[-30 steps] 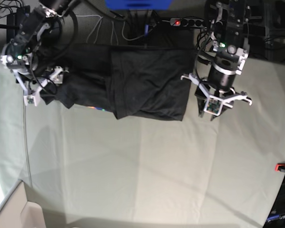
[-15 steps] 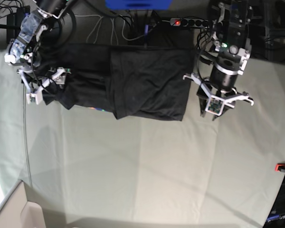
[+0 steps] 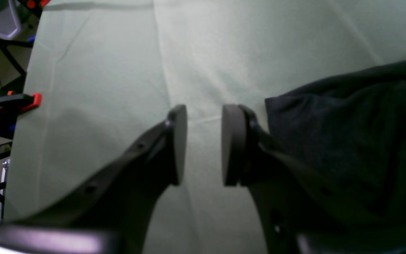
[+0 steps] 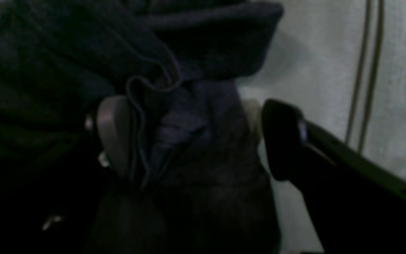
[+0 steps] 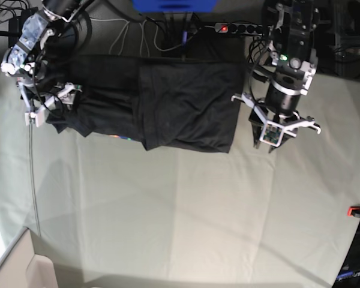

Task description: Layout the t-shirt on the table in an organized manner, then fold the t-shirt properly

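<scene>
The charcoal-black t-shirt (image 5: 168, 102) lies at the table's (image 5: 168, 210) far edge, folded over itself, with a sliver of rainbow print (image 5: 123, 137) at its front edge. My right gripper (image 5: 53, 108) is at the shirt's left end. In the right wrist view it (image 4: 197, 141) is open, with a bunched part of the shirt (image 4: 196, 148) between its fingers (image 4: 115, 137). My left gripper (image 5: 262, 146) hovers just off the shirt's right edge. In the left wrist view it (image 3: 204, 144) is open and empty above the table cloth (image 3: 100, 88), with the shirt (image 3: 347, 141) beside it.
A red clamp (image 5: 357, 210) sits at the table's right edge and shows in the left wrist view (image 3: 30, 100). A thin cable (image 5: 33, 180) runs down the table's left side. A power strip (image 5: 237, 27) and cables lie behind the shirt. A pale box (image 5: 36, 270) is at the bottom left.
My right arm has shifted slightly up and to the left, and the shirt's left end has moved a little with it. My left arm has hardly moved.
</scene>
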Tool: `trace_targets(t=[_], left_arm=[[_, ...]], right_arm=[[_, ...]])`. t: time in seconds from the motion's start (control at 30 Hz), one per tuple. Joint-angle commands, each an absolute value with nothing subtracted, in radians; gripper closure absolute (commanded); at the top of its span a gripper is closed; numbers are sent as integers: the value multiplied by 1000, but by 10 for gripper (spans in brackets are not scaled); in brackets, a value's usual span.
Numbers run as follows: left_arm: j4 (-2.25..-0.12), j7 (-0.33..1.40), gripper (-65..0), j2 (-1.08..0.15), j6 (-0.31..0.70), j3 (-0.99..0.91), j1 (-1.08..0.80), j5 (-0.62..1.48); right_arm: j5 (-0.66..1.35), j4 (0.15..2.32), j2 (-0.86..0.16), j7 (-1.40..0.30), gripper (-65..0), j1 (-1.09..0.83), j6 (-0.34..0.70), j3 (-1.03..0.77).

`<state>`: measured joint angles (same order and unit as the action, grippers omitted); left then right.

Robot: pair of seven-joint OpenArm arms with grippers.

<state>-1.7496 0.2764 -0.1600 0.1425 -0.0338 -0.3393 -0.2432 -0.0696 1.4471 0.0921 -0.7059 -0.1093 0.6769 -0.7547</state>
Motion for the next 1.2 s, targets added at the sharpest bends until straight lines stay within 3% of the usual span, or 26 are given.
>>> trace_targets(t=[0.0,0.63,0.73,0.97,1.17], left_arm=[[-1771,251,-167,-162,134,-36,-332,-243],[-1776,248,-167,-160,134,-176,-338,-242],[-1776,249,-167,-159,134,-191,-338,-242],[-1774,249,-167,-162,134,-205,-346,-242],[-1781,248,-167,-162,134,-205,-369,-246]], right_arm=[[-105,1425,91,-753,-523,-111,698,-759],[-105,1426,148,-751,-509,-110,698,-760],[-105,1422,148,-751,-412,-110,698,-754],[-110,1423,157,-756,0,-114,698,-748],[-105,1489,157,-751,-2,-134,698,-674]])
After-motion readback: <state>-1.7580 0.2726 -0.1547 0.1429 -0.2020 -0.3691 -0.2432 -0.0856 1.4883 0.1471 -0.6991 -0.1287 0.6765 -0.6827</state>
